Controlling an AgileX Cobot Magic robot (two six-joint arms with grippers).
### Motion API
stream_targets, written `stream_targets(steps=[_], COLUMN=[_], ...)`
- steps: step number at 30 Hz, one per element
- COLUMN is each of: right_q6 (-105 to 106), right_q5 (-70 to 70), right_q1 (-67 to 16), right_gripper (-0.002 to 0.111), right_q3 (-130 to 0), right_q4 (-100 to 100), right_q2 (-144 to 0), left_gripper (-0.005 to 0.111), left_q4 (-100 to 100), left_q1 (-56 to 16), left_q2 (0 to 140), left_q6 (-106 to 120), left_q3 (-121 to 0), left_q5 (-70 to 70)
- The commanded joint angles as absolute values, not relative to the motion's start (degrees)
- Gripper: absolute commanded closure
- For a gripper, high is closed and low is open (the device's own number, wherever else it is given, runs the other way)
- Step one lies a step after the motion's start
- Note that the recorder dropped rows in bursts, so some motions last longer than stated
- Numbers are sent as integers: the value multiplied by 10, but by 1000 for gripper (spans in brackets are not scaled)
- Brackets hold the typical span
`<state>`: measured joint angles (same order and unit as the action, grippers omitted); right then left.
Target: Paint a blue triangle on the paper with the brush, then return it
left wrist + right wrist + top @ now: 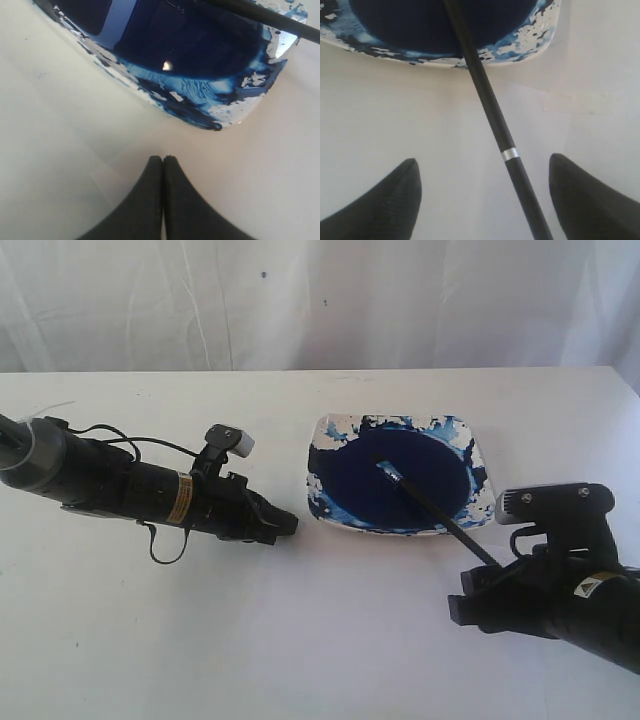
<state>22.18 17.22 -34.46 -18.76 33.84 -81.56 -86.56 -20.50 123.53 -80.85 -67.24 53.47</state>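
The brush [430,502] lies slanted, its blue tip in the dark paint pool [375,490] of the white dish [318,455] and its black handle passing over the near rim. My right gripper [462,602] is open at the handle's end. In the right wrist view the brush [490,110] runs between the spread fingers of the right gripper [482,162], touching neither. My left gripper [290,525] is shut and empty, left of the dish. The paper [300,630] lies white and flat. No blue triangle shows on it.
The dish rim [225,112] is smeared with blue and lies just ahead of the left gripper [163,159]. The brush handle [270,17] crosses its near side. A white wrinkled curtain [300,300] hangs behind the table.
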Motion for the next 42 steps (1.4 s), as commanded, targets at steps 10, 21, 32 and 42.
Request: stream_targets(steps=[10, 21, 32, 42], right_q6=[233, 233, 233, 218], right_q5=[187, 229, 257, 283], right_q1=[-342, -342, -342, -342], right_gripper=[50, 61, 83, 85], right_q3=[-186, -186, -186, -186], right_q4=[343, 343, 365, 365], right_q2=[-873, -882, -882, -882], left_gripper=[107, 107, 107, 107], left_q4=[-874, -874, -874, -874], left_q1=[-207, -207, -207, -207], left_q2=[1234, 1234, 1234, 1234], left_q6=[-808, -808, -808, -808], left_q3=[-674, -674, -674, -674], left_q5=[509, 509, 509, 509])
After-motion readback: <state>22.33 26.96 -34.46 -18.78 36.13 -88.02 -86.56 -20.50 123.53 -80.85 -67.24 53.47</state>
